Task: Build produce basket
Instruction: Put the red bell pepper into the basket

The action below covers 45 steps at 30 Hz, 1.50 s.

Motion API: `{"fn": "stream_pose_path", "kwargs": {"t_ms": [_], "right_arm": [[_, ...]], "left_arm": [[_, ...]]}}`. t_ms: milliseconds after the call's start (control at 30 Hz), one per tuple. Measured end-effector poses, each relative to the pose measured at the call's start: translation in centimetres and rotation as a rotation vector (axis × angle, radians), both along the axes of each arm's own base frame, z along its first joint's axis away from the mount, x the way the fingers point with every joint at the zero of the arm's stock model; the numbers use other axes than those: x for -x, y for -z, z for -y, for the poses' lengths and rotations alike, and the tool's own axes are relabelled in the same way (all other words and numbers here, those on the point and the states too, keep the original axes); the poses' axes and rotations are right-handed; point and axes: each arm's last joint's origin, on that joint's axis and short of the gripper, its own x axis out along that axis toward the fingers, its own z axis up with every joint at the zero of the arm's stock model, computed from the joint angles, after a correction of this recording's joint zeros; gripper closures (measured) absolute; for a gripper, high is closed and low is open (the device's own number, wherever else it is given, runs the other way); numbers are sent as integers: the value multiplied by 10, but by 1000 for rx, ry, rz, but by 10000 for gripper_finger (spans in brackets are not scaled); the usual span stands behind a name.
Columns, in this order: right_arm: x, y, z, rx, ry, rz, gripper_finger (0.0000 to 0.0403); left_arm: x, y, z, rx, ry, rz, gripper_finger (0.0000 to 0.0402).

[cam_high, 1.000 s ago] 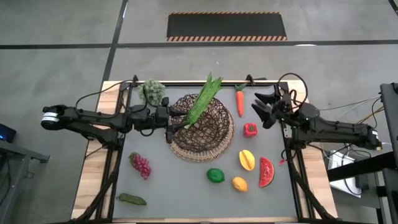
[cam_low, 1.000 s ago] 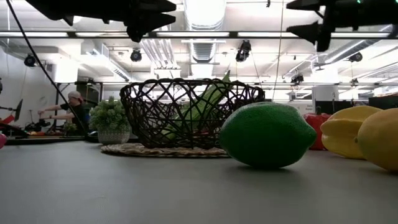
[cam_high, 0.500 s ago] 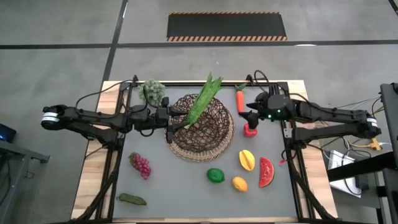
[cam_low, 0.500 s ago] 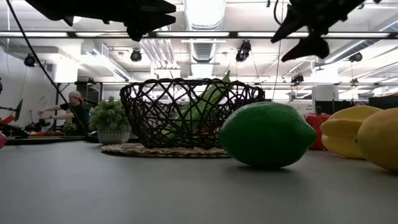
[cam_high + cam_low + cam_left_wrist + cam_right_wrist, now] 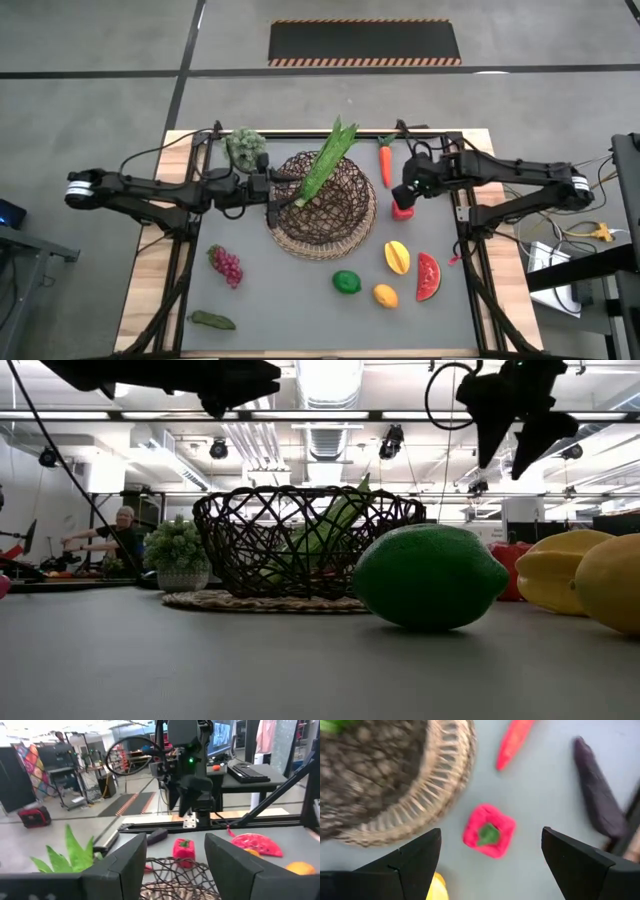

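The wire basket (image 5: 330, 215) stands mid-table with the long green leaves (image 5: 326, 160) lying in it, their tips over its far rim. The red pepper (image 5: 402, 211) rests on the table to the basket's right; it also shows in the right wrist view (image 5: 489, 831). My right gripper (image 5: 404, 192) hangs open above the pepper, pointing down, well clear of the table in the low view (image 5: 503, 460). My left gripper (image 5: 274, 197) is open and empty over the basket's left rim (image 5: 175, 851). The carrot (image 5: 386, 163) lies beyond the pepper.
Mango (image 5: 397, 257), watermelon slice (image 5: 428, 277), lemon (image 5: 385, 296) and lime (image 5: 347, 282) lie near right. Grapes (image 5: 225, 265) and a green pod (image 5: 212, 320) lie near left. A bushy clump (image 5: 246, 147) stands far left of the basket. A person (image 5: 125, 530) is in the room behind.
My right gripper has come down over the red pepper and is still moving. It has tipped from level to pointing down, staying open. The pepper and the other things have kept still.
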Motion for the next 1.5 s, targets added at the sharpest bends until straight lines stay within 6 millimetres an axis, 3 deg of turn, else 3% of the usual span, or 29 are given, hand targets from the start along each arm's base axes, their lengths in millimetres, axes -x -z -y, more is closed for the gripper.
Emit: {"fn": "stream_pose_path", "kwargs": {"t_ms": [333,567,900,1333,1500], "right_arm": [[-24,20,3,-42,11,-156,76],[-41,45,3,-129,60,-243,76],[-48,84,4,-147,82,-370,76],[-47,83,5,-137,93,-339,76],[-48,95,6,-125,92,-303,76]], "left_arm": [[14,-14,-2,-112,-101,40,218],[24,-1,-2,-140,-102,15,218],[40,-8,-2,-159,-130,36,218],[40,-7,-2,-159,-129,25,218],[40,-7,-2,-159,-129,27,218]]}}
